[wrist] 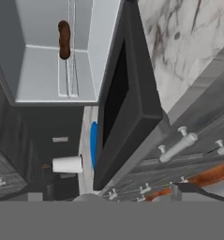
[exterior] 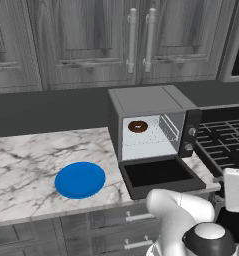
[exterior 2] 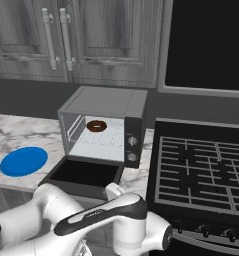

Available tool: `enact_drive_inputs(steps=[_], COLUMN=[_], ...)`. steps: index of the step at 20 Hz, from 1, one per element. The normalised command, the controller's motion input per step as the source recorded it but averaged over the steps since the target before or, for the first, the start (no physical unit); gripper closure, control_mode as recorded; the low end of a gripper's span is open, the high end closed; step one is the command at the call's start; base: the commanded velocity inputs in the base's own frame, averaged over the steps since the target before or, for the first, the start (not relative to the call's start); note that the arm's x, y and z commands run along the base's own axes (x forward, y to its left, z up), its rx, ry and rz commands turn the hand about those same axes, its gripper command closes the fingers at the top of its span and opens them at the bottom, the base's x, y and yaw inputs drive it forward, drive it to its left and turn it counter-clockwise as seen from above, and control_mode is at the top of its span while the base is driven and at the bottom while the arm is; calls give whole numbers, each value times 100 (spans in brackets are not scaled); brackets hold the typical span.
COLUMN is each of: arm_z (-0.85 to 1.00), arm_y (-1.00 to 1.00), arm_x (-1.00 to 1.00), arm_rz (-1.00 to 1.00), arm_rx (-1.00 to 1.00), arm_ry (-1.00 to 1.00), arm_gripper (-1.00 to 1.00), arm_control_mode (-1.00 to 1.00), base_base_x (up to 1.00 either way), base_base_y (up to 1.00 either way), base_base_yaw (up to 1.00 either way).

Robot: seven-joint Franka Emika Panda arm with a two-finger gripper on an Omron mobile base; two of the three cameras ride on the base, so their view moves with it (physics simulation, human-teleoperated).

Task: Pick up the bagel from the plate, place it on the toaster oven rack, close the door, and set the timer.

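The bagel (exterior: 137,126) already lies on the toaster oven rack (exterior: 141,138), beyond the jaws, which stand wide apart and empty. The door (exterior: 158,172) hangs open just ahead; stiff and hinged, it likely lifts best by its handle edge.

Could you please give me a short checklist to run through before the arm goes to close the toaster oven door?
1. Small dark brown ring-shaped bagel lies on the thin pale wire rack inside the oven: ok.
2. Flat round bright blue plate on the marble counter holds nothing: ok.
3. Dark grey drop-down door with black glass is shut: not ok, it hangs fully open and flat.
4. Nothing lies on the door's glass that would block it: ok.
5. Gripper is free and holds nothing: ok, open, as far as the hand view shows.
6. Two round timer knobs on the oven's right panel are set: cannot tell.
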Motion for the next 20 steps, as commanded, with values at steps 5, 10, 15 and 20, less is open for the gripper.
enact_drive_inputs(steps=[5, 10, 15, 20], arm_z=[-4, -4, -23, -26], arm_y=[7, 7, 0, 0], arm_x=[22, 26, 10, 5], arm_rz=[0, 0, 0, 0], arm_rx=[6, 4, 2, 1], arm_ry=[0, 0, 0, 0], arm_gripper=[-100, -100, -100, -100], arm_control_mode=[-100, -100, -100, -100], base_base_x=[0, 0, 0, 0], base_base_y=[0, 0, 0, 0], base_base_yaw=[0, 0, 0, 0])
